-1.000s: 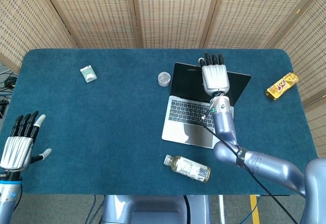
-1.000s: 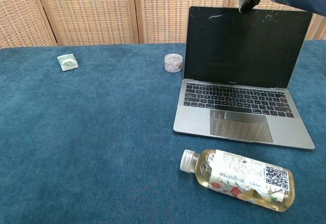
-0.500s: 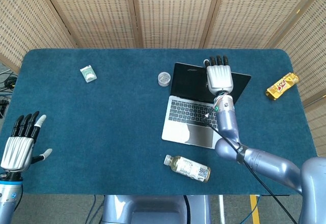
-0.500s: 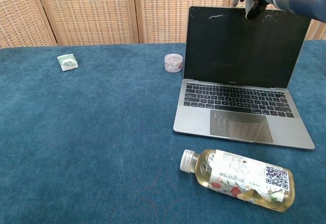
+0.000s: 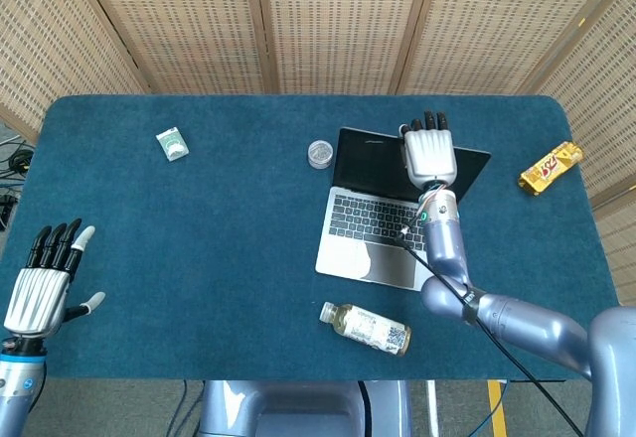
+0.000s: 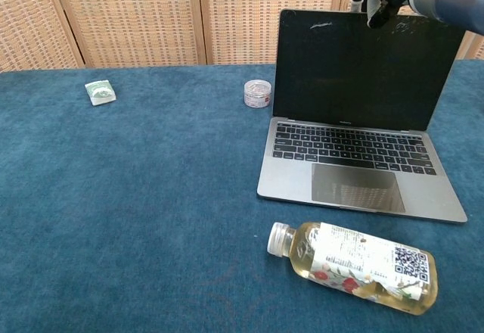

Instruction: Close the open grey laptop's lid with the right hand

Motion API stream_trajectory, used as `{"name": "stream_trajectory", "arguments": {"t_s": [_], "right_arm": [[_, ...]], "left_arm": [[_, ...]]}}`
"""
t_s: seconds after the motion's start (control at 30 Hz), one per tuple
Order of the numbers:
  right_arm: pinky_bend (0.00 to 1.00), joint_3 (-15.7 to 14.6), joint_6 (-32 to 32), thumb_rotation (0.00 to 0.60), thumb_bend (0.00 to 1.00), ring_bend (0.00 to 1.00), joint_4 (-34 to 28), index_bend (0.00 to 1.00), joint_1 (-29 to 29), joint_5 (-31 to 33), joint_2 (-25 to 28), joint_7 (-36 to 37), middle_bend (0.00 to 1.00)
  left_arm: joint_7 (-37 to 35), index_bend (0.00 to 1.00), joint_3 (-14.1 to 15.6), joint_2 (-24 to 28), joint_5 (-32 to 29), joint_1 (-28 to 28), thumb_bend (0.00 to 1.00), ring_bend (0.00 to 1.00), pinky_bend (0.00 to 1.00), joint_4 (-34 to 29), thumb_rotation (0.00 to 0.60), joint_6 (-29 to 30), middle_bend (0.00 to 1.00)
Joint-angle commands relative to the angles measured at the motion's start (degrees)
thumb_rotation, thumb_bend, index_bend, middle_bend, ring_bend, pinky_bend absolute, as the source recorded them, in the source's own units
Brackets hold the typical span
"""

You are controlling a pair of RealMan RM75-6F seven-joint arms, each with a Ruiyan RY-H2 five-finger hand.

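The left hand (image 5: pixel 40 283) waits spread and empty at the table's near-left edge. The right hand (image 5: pixel 429 151), fingers curled, sits at the top edge of the laptop (image 6: pixel 355 147) lid, which stands open right of centre. Judged step: starting the close; next, draw the lid forward and down. Teal cloth covers the table (image 5: pixel 229 248); wicker screens (image 5: pixel 328 20) stand behind.
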Motion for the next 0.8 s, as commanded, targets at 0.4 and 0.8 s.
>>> {"name": "stream_trajectory", "arguments": {"t_s": [0.4, 0.8], "right_arm": [[0.12, -1.03, 1.79, 0.600, 1.00, 0.14, -2.01, 0.37, -0.22, -0.15, 1.07, -0.31, 0.32], [0.16, -1.47, 6.26, 0.600, 1.00, 0.16, -8.38, 0.40, -0.28, -0.12, 2.55, -2.24, 0.36]], "left_arm": [[0.01, 0.00, 0.35, -0.04, 0.39, -0.10, 0.00, 0.00, 0.00, -0.15, 0.600, -0.04, 0.00], [-0.05, 0.00, 0.64, 0.05, 1.10, -0.03, 0.00, 0.00, 0.00, -0.28, 0.600, 0.55, 0.00]]}}
